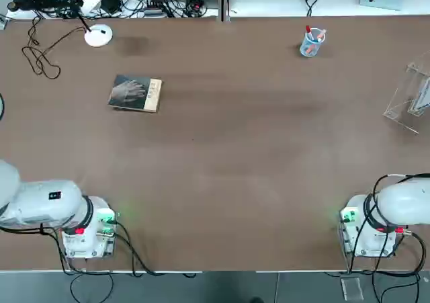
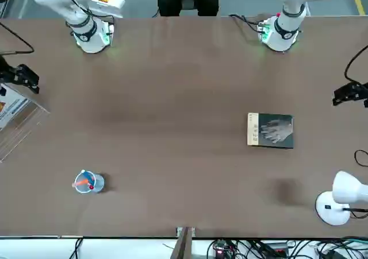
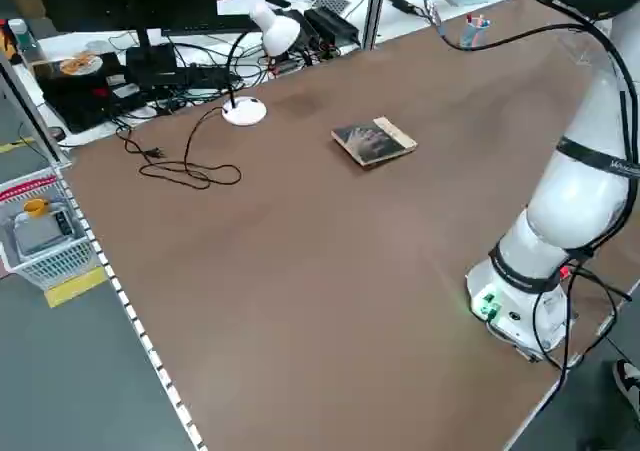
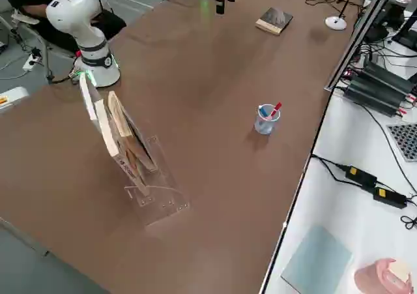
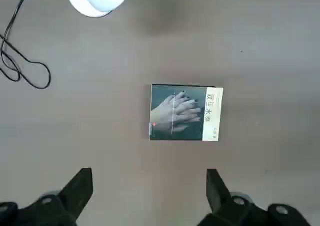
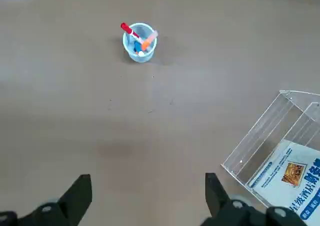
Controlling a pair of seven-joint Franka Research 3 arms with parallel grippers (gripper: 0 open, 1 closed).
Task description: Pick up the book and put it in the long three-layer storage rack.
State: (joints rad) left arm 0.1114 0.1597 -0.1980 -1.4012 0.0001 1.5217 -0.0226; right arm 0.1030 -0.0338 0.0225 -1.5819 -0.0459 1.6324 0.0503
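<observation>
One lamp (image 1: 98, 35) near book (image 1: 136, 93), pen cup (image 1: 312, 42) near rack (image 1: 411, 99)

The book (image 1: 135, 93) lies far left on the table (image 1: 222, 162); the rack (image 1: 411, 100) stands far right.

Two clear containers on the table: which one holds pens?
The small clear cup with a red, an orange and a blue pen. The larger slanted clear acrylic rack at the table's right edge holds printed booklets instead.

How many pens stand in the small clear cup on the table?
3 can be seen: a red pen, an orange pen and a blue pen, all leaning in the cup; more may be hidden inside.
</observation>
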